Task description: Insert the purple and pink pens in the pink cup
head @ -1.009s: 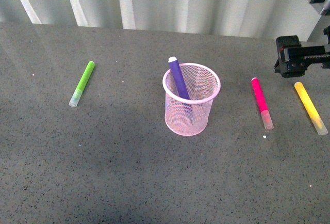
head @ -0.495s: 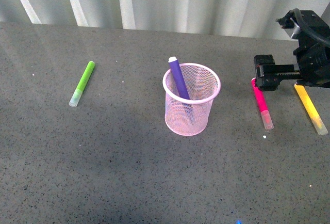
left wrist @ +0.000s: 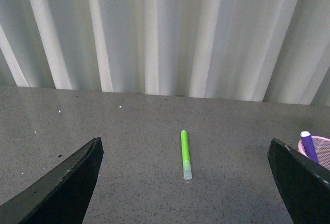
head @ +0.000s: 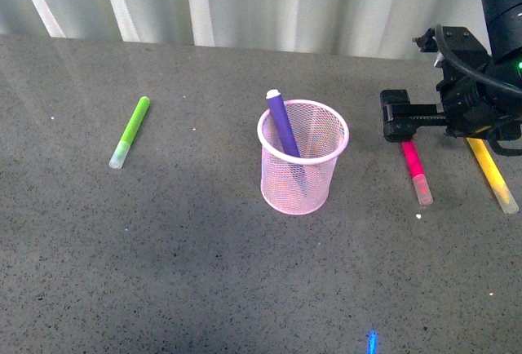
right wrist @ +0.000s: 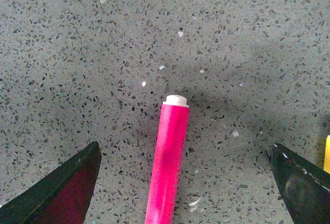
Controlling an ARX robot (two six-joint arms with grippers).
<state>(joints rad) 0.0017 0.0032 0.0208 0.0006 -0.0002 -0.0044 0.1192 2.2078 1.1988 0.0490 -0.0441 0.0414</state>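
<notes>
Right hand (right wrist: 183,182) now over pink pen (head: 416,170), speckled grey table (head: 163,248)

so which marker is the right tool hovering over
The pink marker, right under the open right tool. The yellow marker lies beside it, the green marker far left, the purple marker in the pink cup.

Dark grey speckled stone-look tabletop (head: 90,60) fills the scene, matte, flecked with small white chips. Far edge meets a white ribbed backdrop (head: 269,3) with vertical folds; panel or curtain unclear. Light even and diffuse. Broad soft shadow (head: 188,280) over the near-left surface. Small blue glint (head: 371,342) at near edge, right of centre.
</notes>
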